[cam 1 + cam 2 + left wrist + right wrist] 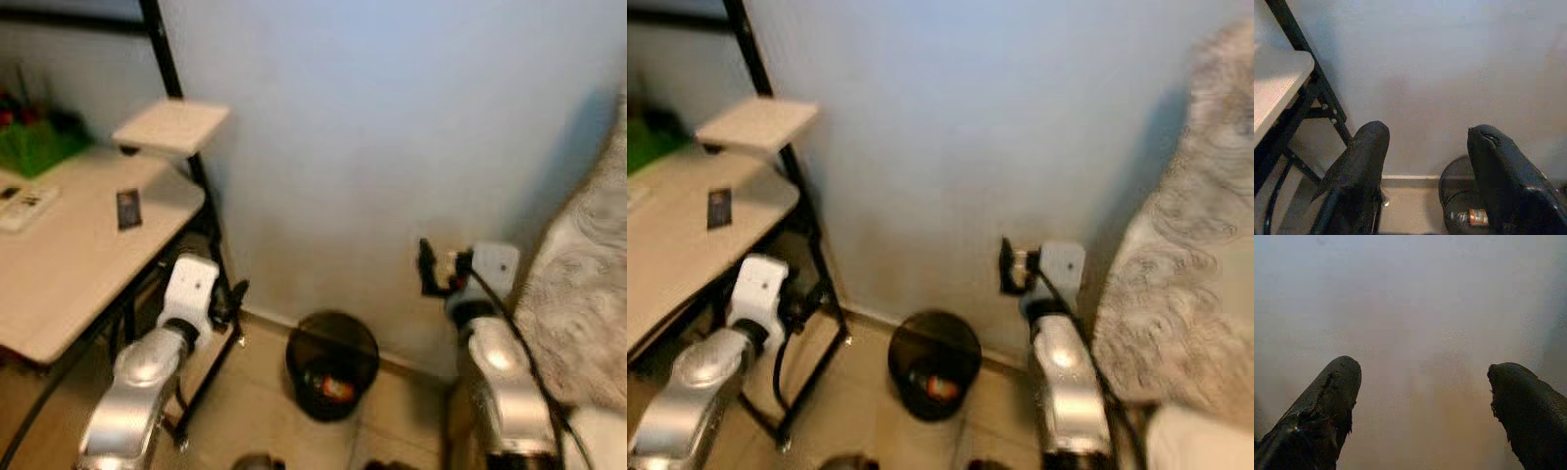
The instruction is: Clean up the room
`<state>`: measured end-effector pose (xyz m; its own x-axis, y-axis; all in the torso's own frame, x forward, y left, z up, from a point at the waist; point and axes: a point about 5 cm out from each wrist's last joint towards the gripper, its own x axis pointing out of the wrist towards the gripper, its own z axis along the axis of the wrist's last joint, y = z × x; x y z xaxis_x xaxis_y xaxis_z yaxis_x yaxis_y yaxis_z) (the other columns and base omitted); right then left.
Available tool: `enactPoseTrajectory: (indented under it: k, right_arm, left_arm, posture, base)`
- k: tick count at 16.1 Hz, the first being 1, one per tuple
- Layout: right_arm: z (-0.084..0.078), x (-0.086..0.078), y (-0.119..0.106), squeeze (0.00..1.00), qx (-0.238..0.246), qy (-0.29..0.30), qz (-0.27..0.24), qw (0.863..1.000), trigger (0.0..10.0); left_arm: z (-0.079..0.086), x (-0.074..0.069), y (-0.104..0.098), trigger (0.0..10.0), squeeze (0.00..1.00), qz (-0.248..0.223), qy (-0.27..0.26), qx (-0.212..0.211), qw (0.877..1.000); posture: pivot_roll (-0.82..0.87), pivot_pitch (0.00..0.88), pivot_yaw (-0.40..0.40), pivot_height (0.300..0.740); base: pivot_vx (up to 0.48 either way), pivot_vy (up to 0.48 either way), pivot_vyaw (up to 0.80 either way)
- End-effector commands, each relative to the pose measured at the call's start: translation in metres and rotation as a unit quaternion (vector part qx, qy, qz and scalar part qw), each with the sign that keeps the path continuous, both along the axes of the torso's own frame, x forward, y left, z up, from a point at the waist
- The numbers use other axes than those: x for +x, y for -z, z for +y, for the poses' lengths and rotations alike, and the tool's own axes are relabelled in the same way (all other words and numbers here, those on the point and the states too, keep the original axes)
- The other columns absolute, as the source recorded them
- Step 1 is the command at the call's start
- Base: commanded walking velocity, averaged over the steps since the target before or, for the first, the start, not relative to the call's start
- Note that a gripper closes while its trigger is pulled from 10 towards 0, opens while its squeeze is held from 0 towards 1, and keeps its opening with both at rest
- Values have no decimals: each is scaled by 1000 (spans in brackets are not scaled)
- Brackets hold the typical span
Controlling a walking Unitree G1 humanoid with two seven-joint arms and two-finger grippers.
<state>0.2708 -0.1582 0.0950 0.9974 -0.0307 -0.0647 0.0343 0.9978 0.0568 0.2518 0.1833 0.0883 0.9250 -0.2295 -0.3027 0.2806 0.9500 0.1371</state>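
Tools left [1425,142] and right [1422,377] both spread empty on either side of black bin [331,364].

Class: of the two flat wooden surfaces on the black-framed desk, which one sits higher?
The small square pale wooden shelf sits higher, raised by the black upright; the large pale wooden desktop lies below it.

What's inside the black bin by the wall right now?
The black bin holds at least one piece of rubbish, something orange and white lying near the bottom. The dark mesh wall and the shadow hide the rest of the bottom, so I cannot tell what else is in there.
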Motion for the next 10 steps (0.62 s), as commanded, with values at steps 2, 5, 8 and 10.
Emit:
enactPoseTrajectory:
  k: [2, 5, 8, 10]
  right_arm:
    - [-1, 1, -4, 0, -39, 15, -16, 999, 10000]
    - [-2, 1, -7, 0, -28, 37, -27, 999, 10000]
    - [-5, 0, -12, 0, 26, 48, -49, 997, 10000]
    - [-5, 0, -13, 0, 53, 60, -58, 995, 10000]
  left_arm:
    - [-3, 1, -4, 10000, 0, -14, 5, 7, 1000]
    - [-7, -1, -2, 10000, 0, -19, 2, 0, 1000]
    - [-15, -3, -1, 10000, 0, -16, 17, -4, 1000]
    - [-14, -2, -1, 10000, 0, -17, 20, -2, 1000]
  posture:
    - [119, 0, 13, 740]
    - [125, 0, 2, 740]
    - [124, 0, 12, 740]
    - [120, 0, 21, 740]
  base:
    - [0, 0, -400]
    - [0, 0, -800]
    - [0, 0, -800]
    - [0, 0, -800]
